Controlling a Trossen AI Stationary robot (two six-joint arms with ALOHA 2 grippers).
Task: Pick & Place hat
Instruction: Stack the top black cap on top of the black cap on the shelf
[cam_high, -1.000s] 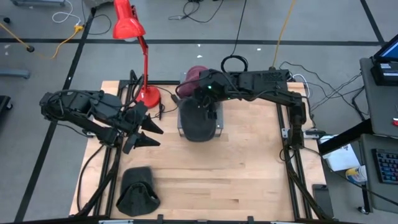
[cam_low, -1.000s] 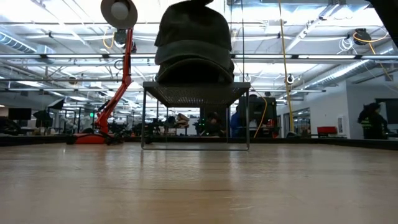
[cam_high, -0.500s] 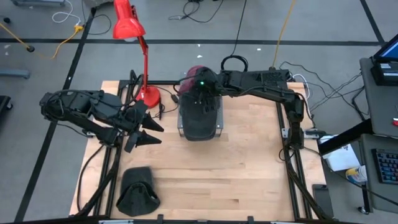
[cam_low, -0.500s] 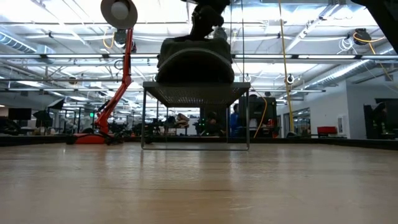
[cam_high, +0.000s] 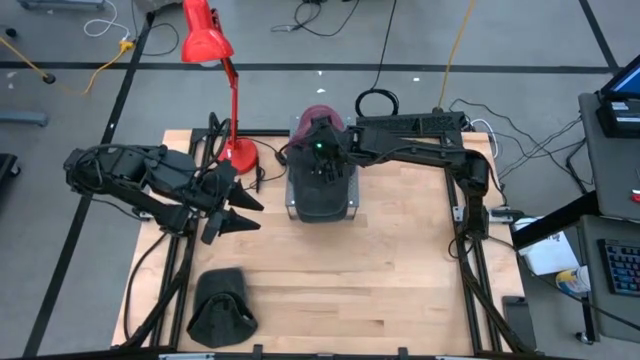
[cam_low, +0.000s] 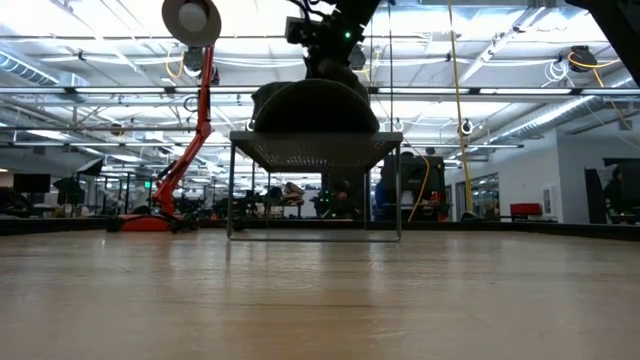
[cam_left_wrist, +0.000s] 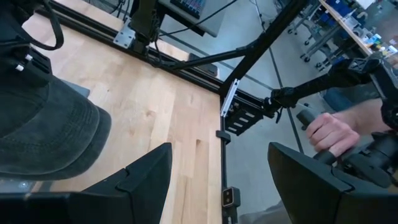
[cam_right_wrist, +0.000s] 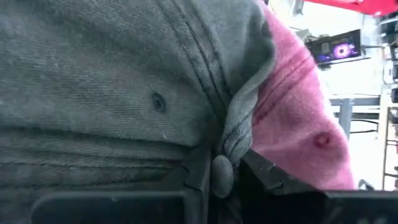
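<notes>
- while the left pincer (cam_high: 232, 207) waits over the left part of the tabletop (cam_high: 400, 280), its fingers (cam_left_wrist: 142, 180) spread wide with nothing between them, the work goes on at the rack further right.
- near the front left corner, a second dark cap (cam_high: 220, 309) lies flat on the wood, well apart from both arms; i judge it to be waiting its turn.
- behind the left arm a red lamp (cam_high: 207, 40) stands at the back edge of the tabletop, clear of the action.
- at the middle back, the grey hat (cam_high: 318, 190) rests on the wire rack (cam_low: 315, 150), lying partly over a pink hat (cam_right_wrist: 298, 118) beneath it.
- the right pincer (cam_high: 320, 158) sits right on the hat's crown; in its wrist view the fingers (cam_right_wrist: 202, 169) stand narrowly parted on either side of the crown button (cam_right_wrist: 221, 174), close to the fold of cloth, and i cannot tell whether they grip it or have just let it go.
- the step in hand looks like the placing end: the hat is down on the rack.
- the next move calls for a clean parting of the fingers and a straight lift, so the cloth does not snag and drag the hat off the pink one.
- off the tabletop beyond the front edge, a person's hand (cam_left_wrist: 329, 132) grips a handle.
</notes>
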